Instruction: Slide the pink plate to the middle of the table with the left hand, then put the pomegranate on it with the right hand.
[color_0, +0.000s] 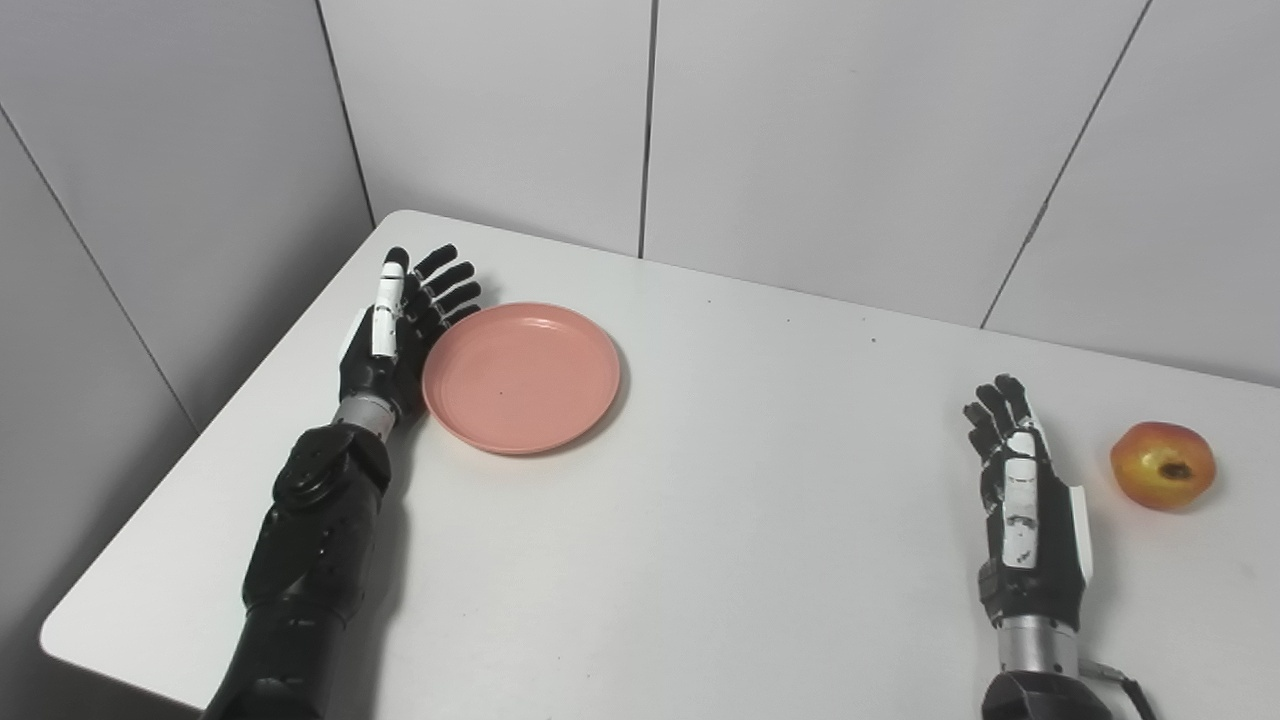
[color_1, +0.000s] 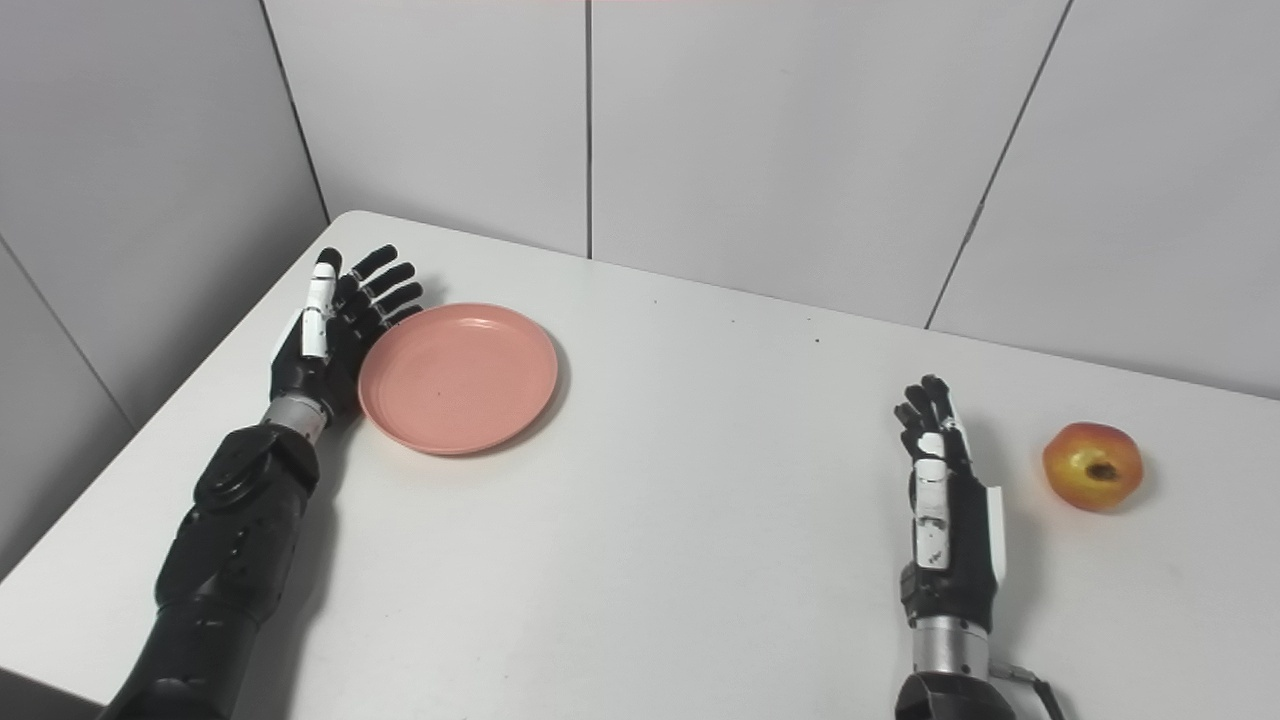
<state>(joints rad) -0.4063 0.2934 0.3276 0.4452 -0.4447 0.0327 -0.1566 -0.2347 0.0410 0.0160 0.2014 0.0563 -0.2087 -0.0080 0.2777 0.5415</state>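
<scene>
The pink plate (color_0: 521, 378) lies flat on the white bench (color_0: 700, 520), well over on the left side and not yet at the middle. The left hand (color_0: 400, 325) stands on edge right against the plate's left rim, fingers spread and straight, holding nothing — whether the palm is actually pressing the rim or only just beside it is hard to tell from these views. The pomegranate (color_0: 1163, 465) sits near the right edge of the bench, its dark crown end facing the cameras. The right hand (color_0: 1020, 500) waits just left of the fruit, apart from it, fingers extended and empty.

The slide looks ready to begin, and the risks lie in how the push is made. The plate is shallow and has a sloped rim, so a hand that rides high could slip over the edge rather than drive it; a push off the plate's centre line would likely spin it or send it toward the far wall instead of the middle. Later, the pomegranate is round and free to roll — a clumsy approach by the right hand could nudge it off the near-by right edge.
</scene>
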